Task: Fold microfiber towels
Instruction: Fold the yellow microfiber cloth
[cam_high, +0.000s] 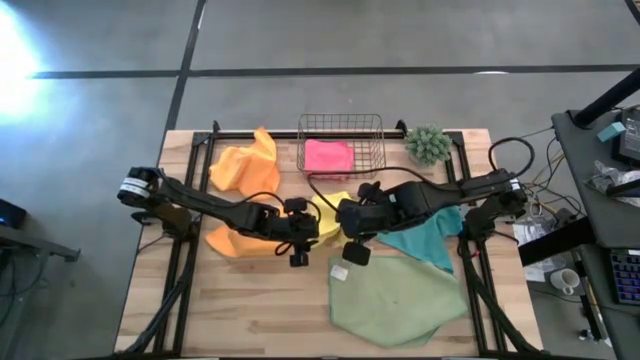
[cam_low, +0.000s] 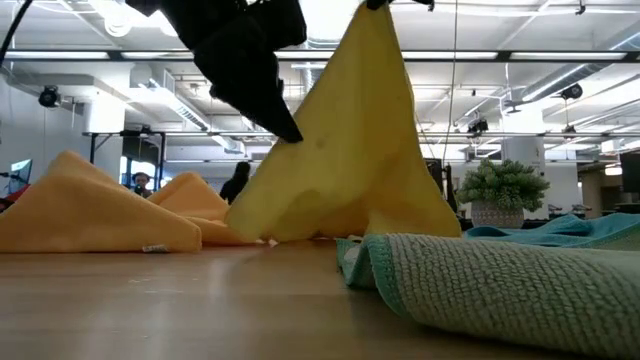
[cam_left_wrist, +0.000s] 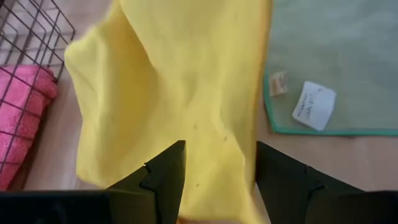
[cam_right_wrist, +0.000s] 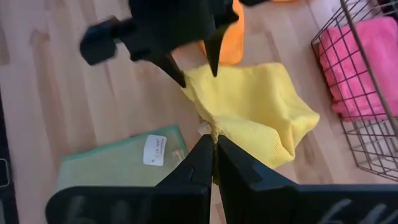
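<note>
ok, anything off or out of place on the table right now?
Nothing damaged or spilled. Only the pink towel sits folded in the wire basket; the orange towels lie crumpled, and the right hand holds the yellow towel up.

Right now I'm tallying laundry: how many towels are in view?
6. Two orange: one at the table's far left, one nearer. Yellow at centre, lifted by the right pincer. Pink in the basket. Teal on the right. Light green nearest. None seems hidden.

Both arms reached inward and met over the table's middle. The left gripper (cam_left_wrist: 214, 171) pointed down with its fingers spread apart. The right gripper (cam_right_wrist: 214, 152), just beside it, had its fingers pressed together, pinching cloth.
</note>
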